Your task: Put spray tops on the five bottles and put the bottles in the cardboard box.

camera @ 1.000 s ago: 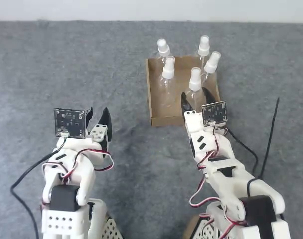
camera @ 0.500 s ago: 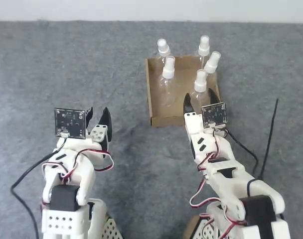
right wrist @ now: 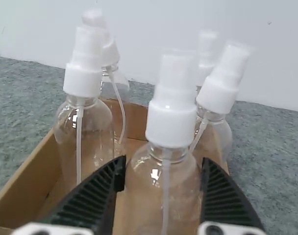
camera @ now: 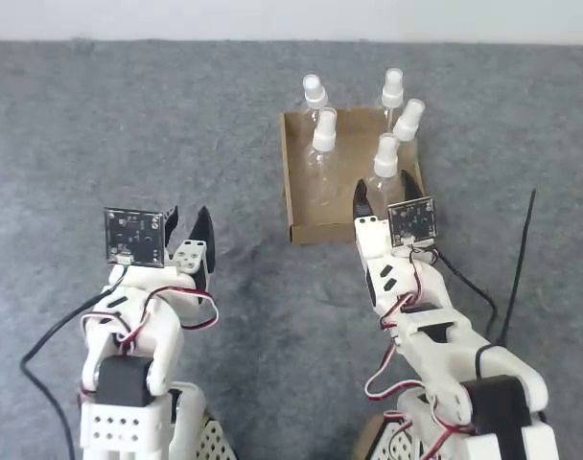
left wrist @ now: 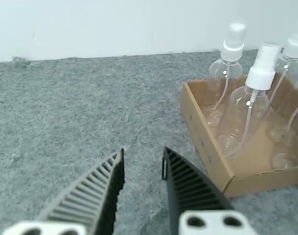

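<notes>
Five clear bottles with white spray tops stand in the cardboard box. The nearest bottle stands upright at the box's near right corner, and my right gripper is part open around its body. In the right wrist view that bottle sits between the black fingers, with the other bottles behind it. My left gripper is open and holds nothing, over the grey mat well to the left of the box. From the left wrist view I see the box off to one side of my left gripper.
The grey mat covers the whole table up to a pale wall at the back. A black cable runs along the mat beside the right arm. Open mat lies left of and in front of the box.
My right gripper and the bottle between its fingers shifted slightly to the right inside the box, then held still. The left arm has not moved.
</notes>
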`<state>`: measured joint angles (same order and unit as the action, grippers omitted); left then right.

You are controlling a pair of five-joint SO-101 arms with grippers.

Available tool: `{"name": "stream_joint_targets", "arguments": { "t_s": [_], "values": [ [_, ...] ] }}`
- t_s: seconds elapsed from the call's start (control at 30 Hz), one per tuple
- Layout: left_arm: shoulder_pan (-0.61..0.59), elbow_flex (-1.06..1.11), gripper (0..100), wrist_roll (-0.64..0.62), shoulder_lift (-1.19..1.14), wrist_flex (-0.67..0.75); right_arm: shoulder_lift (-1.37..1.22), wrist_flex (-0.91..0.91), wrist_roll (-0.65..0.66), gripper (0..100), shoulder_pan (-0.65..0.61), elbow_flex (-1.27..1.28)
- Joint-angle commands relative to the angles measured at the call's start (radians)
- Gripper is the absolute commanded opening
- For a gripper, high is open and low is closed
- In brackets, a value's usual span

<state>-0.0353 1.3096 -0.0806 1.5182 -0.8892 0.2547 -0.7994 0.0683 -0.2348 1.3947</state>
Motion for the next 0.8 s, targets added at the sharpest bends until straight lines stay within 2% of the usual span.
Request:
{"name": "stream_joint_targets", "arguments": {
  "t_s": [0.0, 0.77],
  "values": [
    [0.005, -0.008, 12, -0.015, 0.014, 0.025, 0.021, -0.027, 0.018, 17.7, 0.002, -0.015],
    [0.005, -0.008, 12, -0.012, 0.014, 0.025, 0.082, -0.018, 0.018, 17.7, 0.01, -0.037]
  ]
}}
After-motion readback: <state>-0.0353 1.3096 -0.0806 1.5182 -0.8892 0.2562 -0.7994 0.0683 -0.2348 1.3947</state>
